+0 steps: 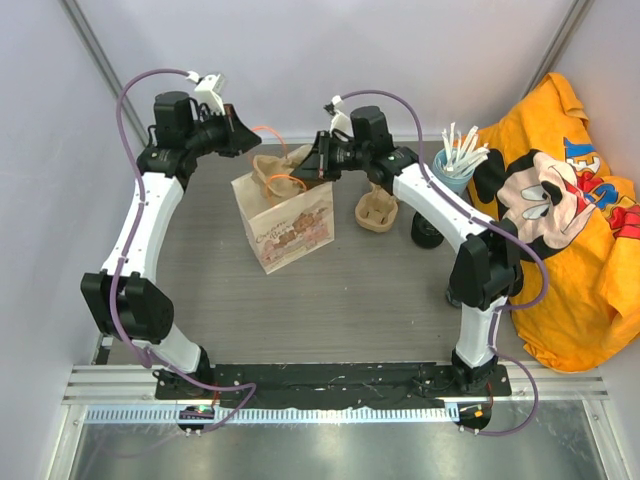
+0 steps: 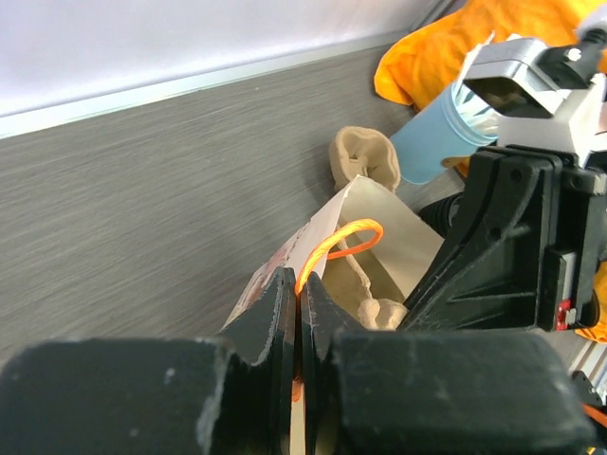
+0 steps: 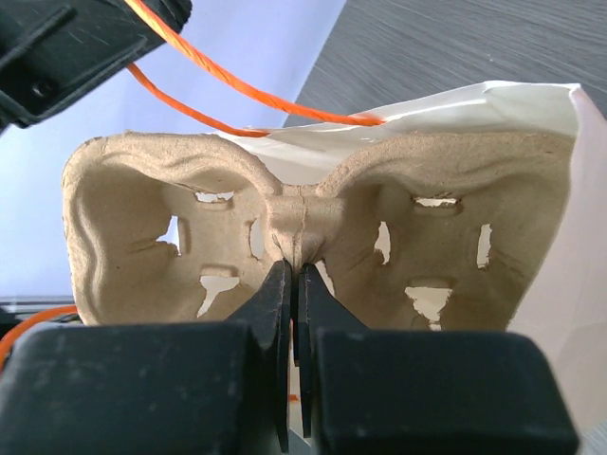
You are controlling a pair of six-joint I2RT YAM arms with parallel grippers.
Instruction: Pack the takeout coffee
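Observation:
My left gripper [image 1: 248,130] is shut on the orange string handle [image 2: 341,242] of a printed paper bag [image 1: 285,222] and holds its mouth open. My right gripper [image 3: 296,270] is shut on the middle ridge of a tan cardboard carrier [image 3: 303,218], held tilted in the bag's mouth [image 1: 275,172]. The carrier's wells are empty. A black cup [image 1: 428,232] stands on the table right of the bag, half hidden behind my right arm; I cannot tell whether it is the takeout coffee.
A second cardboard carrier [image 1: 380,212] lies on the table right of the bag. A blue cup of white utensils [image 1: 452,170] stands at the back right. An orange Mickey Mouse cloth [image 1: 570,210] covers the right side. Walls close the back and left.

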